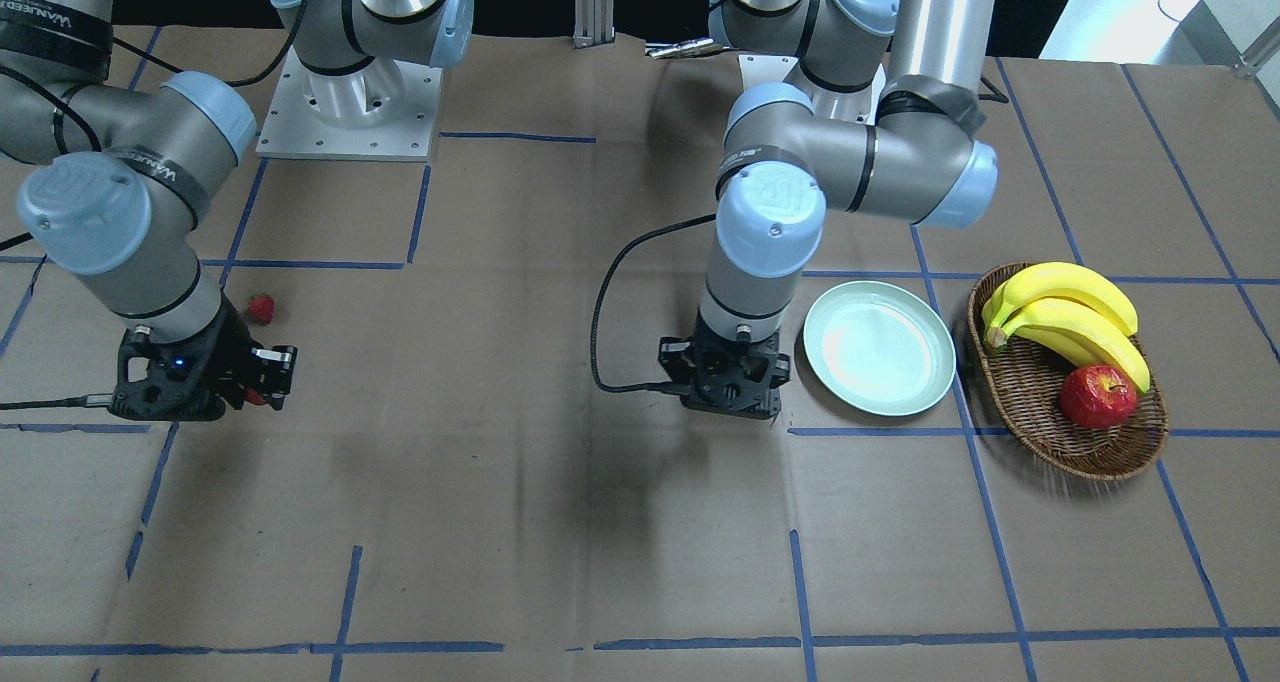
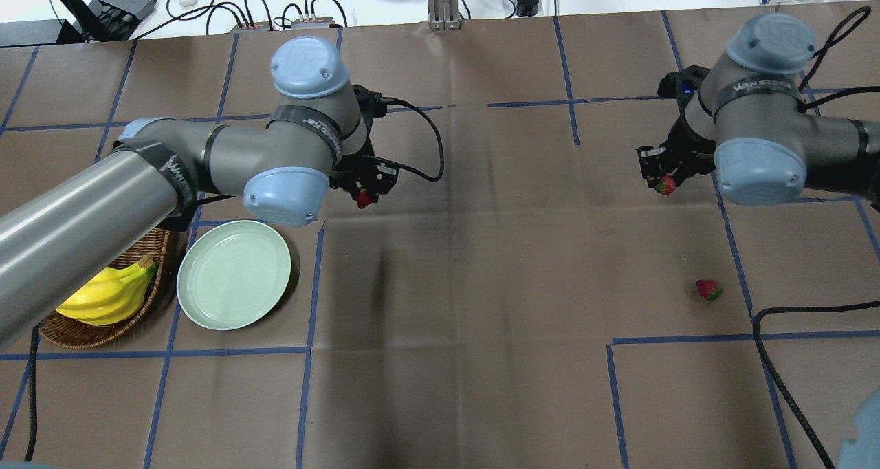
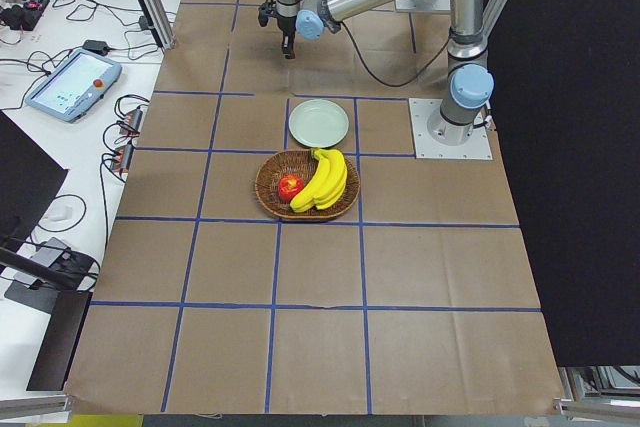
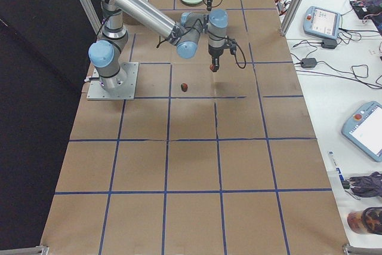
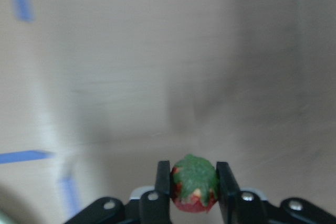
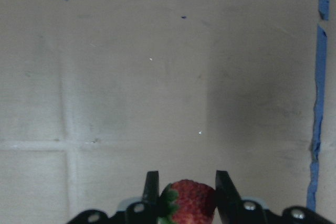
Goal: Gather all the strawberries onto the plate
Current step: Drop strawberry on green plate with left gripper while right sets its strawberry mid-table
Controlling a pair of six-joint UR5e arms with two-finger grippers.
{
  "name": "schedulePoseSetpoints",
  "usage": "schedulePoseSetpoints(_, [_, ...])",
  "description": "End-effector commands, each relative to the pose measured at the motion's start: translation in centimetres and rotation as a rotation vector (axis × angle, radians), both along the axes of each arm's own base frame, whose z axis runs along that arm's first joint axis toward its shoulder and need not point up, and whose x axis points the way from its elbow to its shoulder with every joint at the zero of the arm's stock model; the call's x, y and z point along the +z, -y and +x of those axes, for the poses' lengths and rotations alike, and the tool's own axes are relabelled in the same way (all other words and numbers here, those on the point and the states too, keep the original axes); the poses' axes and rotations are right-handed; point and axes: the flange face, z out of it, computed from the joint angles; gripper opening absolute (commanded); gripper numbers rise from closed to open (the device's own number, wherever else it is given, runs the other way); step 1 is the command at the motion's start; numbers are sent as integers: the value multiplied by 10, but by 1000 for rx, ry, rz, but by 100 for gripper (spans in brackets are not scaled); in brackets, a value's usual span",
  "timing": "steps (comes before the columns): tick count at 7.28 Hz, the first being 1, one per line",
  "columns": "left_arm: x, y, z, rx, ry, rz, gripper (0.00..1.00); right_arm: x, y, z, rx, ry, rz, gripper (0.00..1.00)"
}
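The left gripper (image 5: pixel 193 170) and right gripper (image 6: pixel 187 183) are each clamped on a tiny red toy strawberry (image 5: pixel 193 190) — easily lost if jolted before the round mint-green plate (image 2: pixel 234 276) is reached.

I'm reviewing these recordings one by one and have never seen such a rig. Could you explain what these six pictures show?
Two robot arms work at a paper-covered table. Each ends in a two-finger tool. One picture faces the robot from across the table, one looks down from behind it, two look along the table from its ends, two come from wrist cameras. The left tool grips a toy strawberry; the right tool grips a second strawberry. A third strawberry lies loose on the paper near the right arm. The pale green plate, near the left arm, is empty. Beside it a wicker basket holds bananas and a red apple.
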Motion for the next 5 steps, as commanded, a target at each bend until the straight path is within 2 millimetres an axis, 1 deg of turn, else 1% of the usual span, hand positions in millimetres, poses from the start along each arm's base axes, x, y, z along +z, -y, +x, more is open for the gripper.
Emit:
schedulePoseSetpoints(1, [1, -47, 107, -196, 33, 39, 0, -3, -4, 130, -87, 23, 9, 7])
schedulePoseSetpoints(2, [-10, -64, 154, -200, 26, 66, 0, -14, -7, 192, -122, 30, 12, 7])
schedulePoseSetpoints(3, [-29, -74, 190, -212, 11, 106, 0, -28, -5, 244, -148, 33, 18, 7])
schedulePoseSetpoints(4, [-43, -84, 203, -196, 1, 127, 1, -45, 4, 282, -176, 35, 26, 7])
schedulePoseSetpoints(5, [-56, -90, 206, -187, -8, 147, 7, -61, 9, 315, -190, 35, 31, 7])
